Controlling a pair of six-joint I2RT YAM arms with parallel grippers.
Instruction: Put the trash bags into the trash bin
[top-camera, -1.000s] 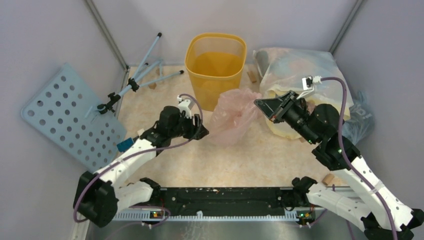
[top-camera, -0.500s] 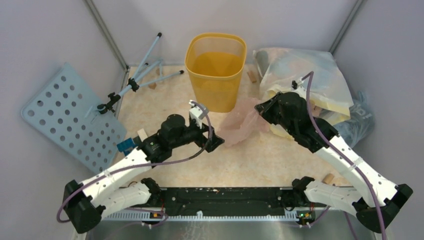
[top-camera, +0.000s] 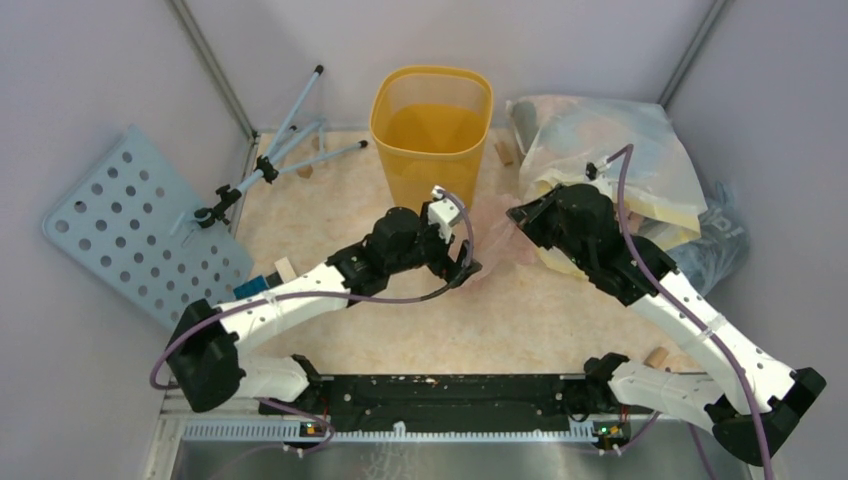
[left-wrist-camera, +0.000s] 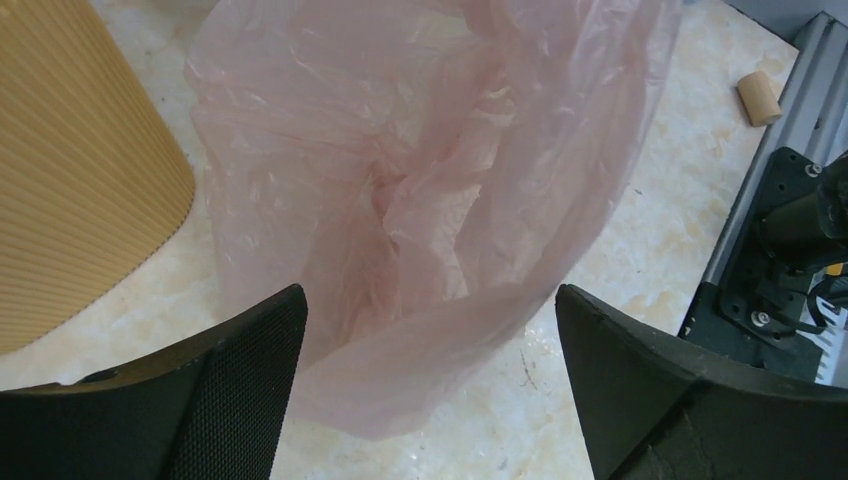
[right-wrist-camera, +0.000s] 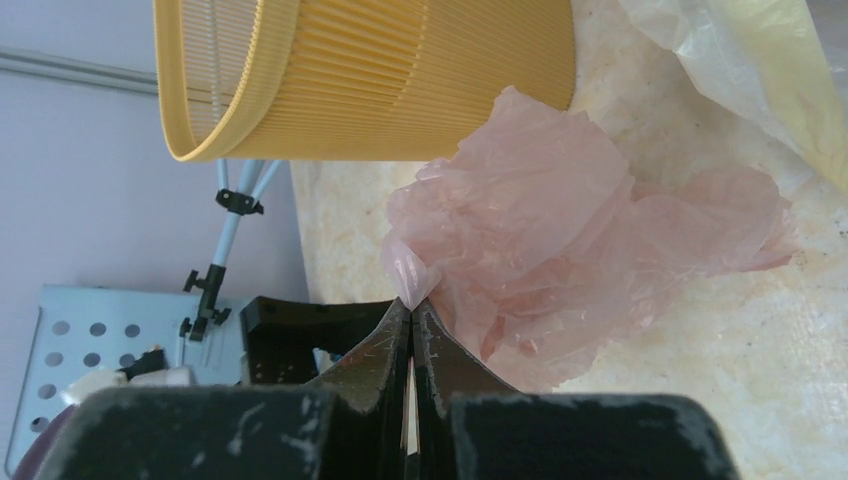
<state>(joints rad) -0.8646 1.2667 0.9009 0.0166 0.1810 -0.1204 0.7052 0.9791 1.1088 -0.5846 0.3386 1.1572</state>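
The pale pink trash bag (top-camera: 497, 243) hangs crumpled over the table just in front of the yellow-orange trash bin (top-camera: 432, 140). My right gripper (top-camera: 516, 214) is shut on a pinch of the bag's film (right-wrist-camera: 560, 230), seen at its tips (right-wrist-camera: 412, 303) in the right wrist view, with the bin (right-wrist-camera: 380, 80) behind. My left gripper (top-camera: 462, 268) stands open at the bag's left side. In the left wrist view its jaws (left-wrist-camera: 430, 296) stand wide either side of the bag's lower fold (left-wrist-camera: 420, 180), and the bin's ribbed wall (left-wrist-camera: 70, 180) is on the left.
A large whitish-yellow sack (top-camera: 610, 140) and a grey-blue bag (top-camera: 715, 245) fill the back right corner. A perforated blue panel (top-camera: 135, 235) and a tripod (top-camera: 280, 160) lean at the left. Small cork pieces (top-camera: 656, 357) lie about. A black rail (top-camera: 440, 392) runs along the near edge.
My left arm has swung right up to the pink bag and its jaws have opened wide. The right gripper lowered with the bag a second ago, then held still.
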